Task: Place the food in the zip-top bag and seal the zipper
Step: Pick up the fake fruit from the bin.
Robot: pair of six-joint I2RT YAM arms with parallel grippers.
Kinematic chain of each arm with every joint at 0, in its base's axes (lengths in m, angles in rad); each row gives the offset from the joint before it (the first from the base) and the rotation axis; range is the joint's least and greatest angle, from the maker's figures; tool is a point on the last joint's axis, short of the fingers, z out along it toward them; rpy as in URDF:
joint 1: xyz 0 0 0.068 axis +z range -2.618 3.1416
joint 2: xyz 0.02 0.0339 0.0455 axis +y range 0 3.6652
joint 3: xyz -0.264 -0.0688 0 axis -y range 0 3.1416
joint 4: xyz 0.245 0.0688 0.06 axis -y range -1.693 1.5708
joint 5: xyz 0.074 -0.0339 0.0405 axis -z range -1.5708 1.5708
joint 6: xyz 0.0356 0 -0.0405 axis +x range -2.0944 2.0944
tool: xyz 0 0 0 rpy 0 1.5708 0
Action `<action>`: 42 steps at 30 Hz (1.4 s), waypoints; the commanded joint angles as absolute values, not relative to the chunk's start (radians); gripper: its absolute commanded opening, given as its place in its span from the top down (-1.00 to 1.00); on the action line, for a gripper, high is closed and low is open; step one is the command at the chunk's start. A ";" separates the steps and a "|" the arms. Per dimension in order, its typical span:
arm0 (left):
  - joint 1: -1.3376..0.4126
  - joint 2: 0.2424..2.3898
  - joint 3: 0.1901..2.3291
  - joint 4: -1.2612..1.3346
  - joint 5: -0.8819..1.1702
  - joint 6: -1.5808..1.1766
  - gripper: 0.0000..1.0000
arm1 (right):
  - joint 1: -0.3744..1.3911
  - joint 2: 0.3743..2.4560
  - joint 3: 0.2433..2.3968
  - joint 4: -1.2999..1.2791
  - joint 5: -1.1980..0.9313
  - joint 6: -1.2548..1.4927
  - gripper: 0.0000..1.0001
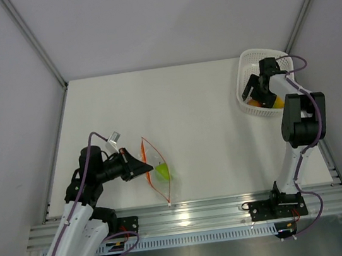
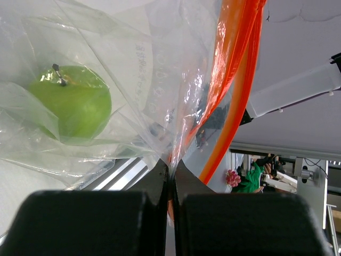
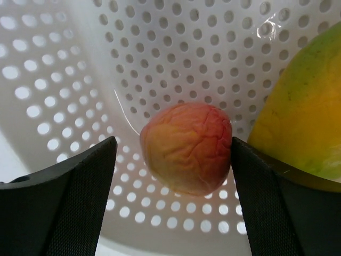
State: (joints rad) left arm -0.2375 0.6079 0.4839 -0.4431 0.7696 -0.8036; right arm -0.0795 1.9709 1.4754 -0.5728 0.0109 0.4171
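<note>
One fruit of three looks done: the lime-green apple (image 2: 72,101) lies inside the zip-top bag (image 2: 133,53) at the 7 o'clock of the desk (image 1: 207,110), the left tool (image 2: 170,178) clamped on its mouth, zipper (image 2: 234,80) unsealed. In the basket (image 3: 176,48) at 2 o'clock, the right tool (image 3: 171,154) straddles the red-orange fruit (image 3: 186,146), jaws apart; the yellow-orange piece (image 3: 303,112) waits beside it

The clear crinkly plastic zip-top bag (image 2: 133,64) is glossy; the white perforated plastic basket (image 3: 213,53) smooth, shiny. The small red-orange toy fruit (image 3: 186,148) looks matt, wrinkled; the lime-green toy apple (image 2: 74,106) smooth.
</note>
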 commanded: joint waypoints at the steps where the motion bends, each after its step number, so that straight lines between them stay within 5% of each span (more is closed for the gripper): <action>1: -0.241 0.600 0.476 -0.430 0.776 -0.793 0.99 | -0.071 2.002 1.526 -0.580 0.057 0.416 -0.73; 7: -0.241 0.591 0.468 -0.436 0.775 -0.795 0.99 | -0.071 2.045 1.549 -0.584 0.040 0.410 -0.50; 13: -0.241 0.578 0.463 -0.442 0.773 -0.798 0.99 | -0.072 2.045 1.566 -0.592 0.014 0.397 -0.06; 24: -0.241 0.546 0.437 -0.433 0.784 -0.822 0.99 | -0.074 1.933 1.562 -0.597 0.040 0.390 0.97; 42: -0.241 0.523 0.446 -0.448 0.805 -0.804 0.99 | -0.012 1.404 1.172 -0.457 -0.041 0.327 1.00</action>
State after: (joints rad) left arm -0.2375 0.5270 0.4377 -0.4709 0.7723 -0.8112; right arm -0.0406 1.5036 1.2427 -0.5140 -0.0174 0.3588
